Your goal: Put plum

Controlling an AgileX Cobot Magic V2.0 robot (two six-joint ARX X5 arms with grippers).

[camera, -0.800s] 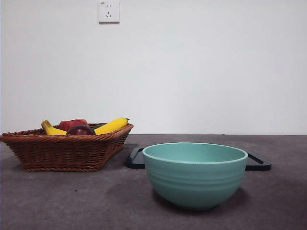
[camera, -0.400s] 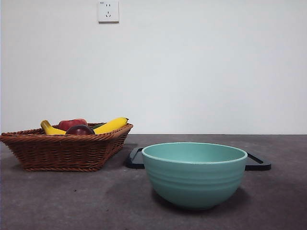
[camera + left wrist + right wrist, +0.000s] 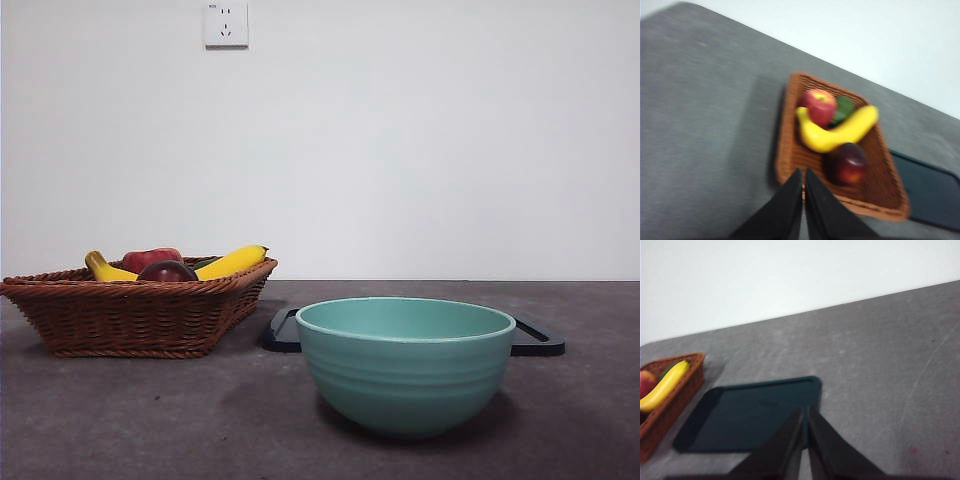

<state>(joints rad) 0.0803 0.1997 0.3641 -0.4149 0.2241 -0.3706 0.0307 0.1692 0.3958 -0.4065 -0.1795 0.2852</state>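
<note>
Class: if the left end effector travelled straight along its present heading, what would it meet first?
Probably the near rim of the wicker basket, just beyond the left end effector; the plum lies further in. Depth is uncertain.

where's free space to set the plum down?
The teal bowl looks empty from its rim, and the dark tray behind it is bare. Open tabletop lies before the wicker basket, which is crowded: plum, banana, apple.

You have open table [image 3: 120, 420] along the front edge, left of the bowl [image 3: 406, 365]. The bowl stands close in front of the tray [image 3: 750, 415], blocking a level approach to it. In the basket [image 3: 790, 130], the plum [image 3: 847, 163] lies against the banana [image 3: 837, 132]; above it nothing stands in your way.
</note>
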